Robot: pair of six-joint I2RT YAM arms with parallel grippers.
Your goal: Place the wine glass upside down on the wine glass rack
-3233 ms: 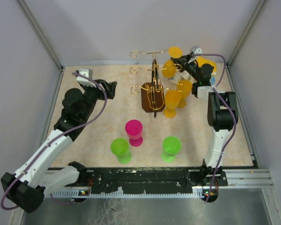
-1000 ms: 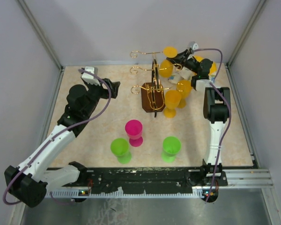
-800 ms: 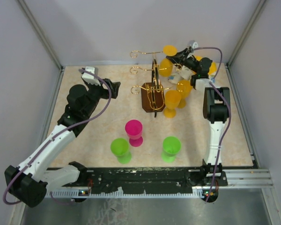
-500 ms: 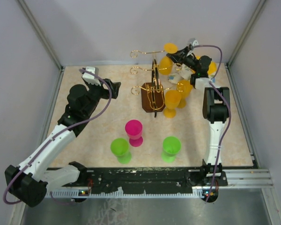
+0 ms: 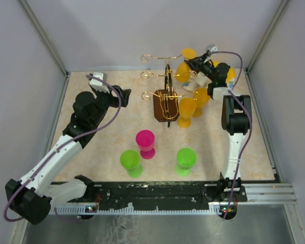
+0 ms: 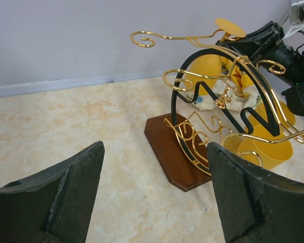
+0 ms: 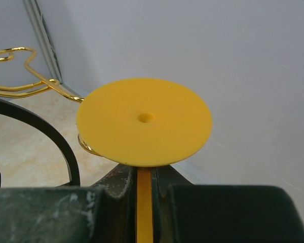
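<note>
The right gripper (image 5: 197,65) holds a yellow plastic wine glass (image 7: 144,121) upside down, high at the far right of the thin gold wire rack (image 5: 165,95). Its fingers (image 7: 116,190) pinch the thin stem just under the round foot, which faces up above them. A gold curl of the rack shows just under the foot's left edge; whether it bears the glass cannot be told. The bowl shows below the fingers. The left gripper (image 5: 124,94) hangs left of the rack's dark brown wooden base (image 6: 171,152), fingers spread wide, holding nothing. A pink cup (image 5: 145,140) stands nearer the arms.
</note>
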